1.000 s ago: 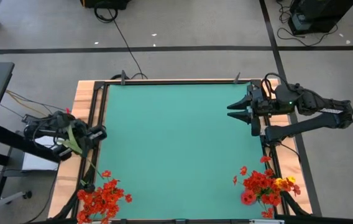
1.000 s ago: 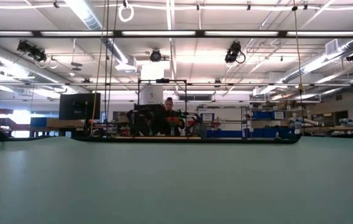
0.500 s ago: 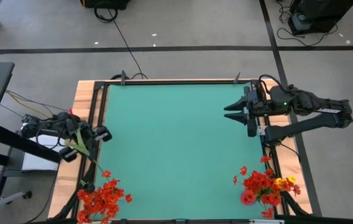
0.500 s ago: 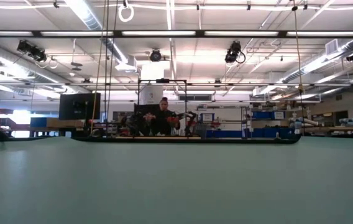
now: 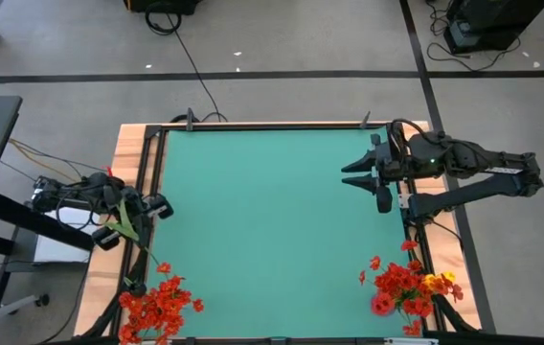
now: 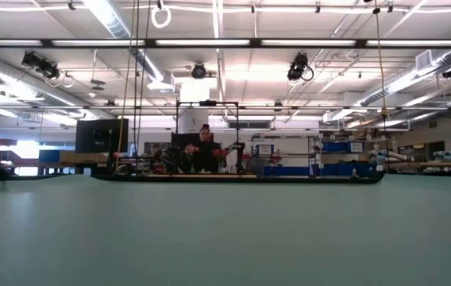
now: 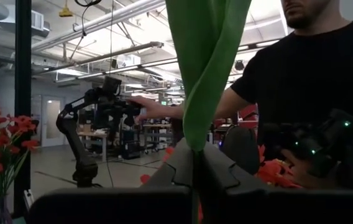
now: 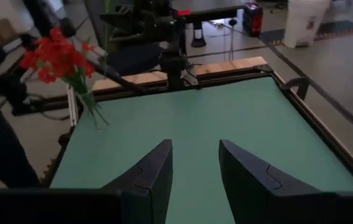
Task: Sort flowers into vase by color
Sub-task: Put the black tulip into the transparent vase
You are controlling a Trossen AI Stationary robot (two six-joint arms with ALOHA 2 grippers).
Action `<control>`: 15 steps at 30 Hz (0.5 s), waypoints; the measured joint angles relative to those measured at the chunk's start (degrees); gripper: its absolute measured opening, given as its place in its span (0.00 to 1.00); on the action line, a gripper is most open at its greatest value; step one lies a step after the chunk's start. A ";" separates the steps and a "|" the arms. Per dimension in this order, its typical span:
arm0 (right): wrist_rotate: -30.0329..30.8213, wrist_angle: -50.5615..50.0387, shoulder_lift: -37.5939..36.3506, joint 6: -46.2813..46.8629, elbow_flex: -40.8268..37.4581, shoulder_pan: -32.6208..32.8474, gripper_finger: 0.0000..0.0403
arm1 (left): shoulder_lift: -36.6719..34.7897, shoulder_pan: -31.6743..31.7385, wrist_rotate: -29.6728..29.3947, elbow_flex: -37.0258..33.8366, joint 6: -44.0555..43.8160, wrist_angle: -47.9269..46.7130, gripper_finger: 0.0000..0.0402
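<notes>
Green matting covers the wood-framed table, and we see the left gripper off its left edge, fingers clamped together on the thin stem of a green-leaved artificial flower, whose broad leaf fills the left wrist view. Just beside it, at the near left corner, stands a bunch of red-orange flowers. A red-and-yellow bunch sits at the near right corner. Over the right edge, the right gripper hovers, fingers apart, holding nothing. Beyond, a person in a black shirt stands.
</notes>
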 joint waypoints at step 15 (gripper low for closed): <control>-4.98 3.37 -2.75 -5.07 0.00 0.01 0.35 | -0.04 0.00 0.09 0.00 -1.17 0.20 0.03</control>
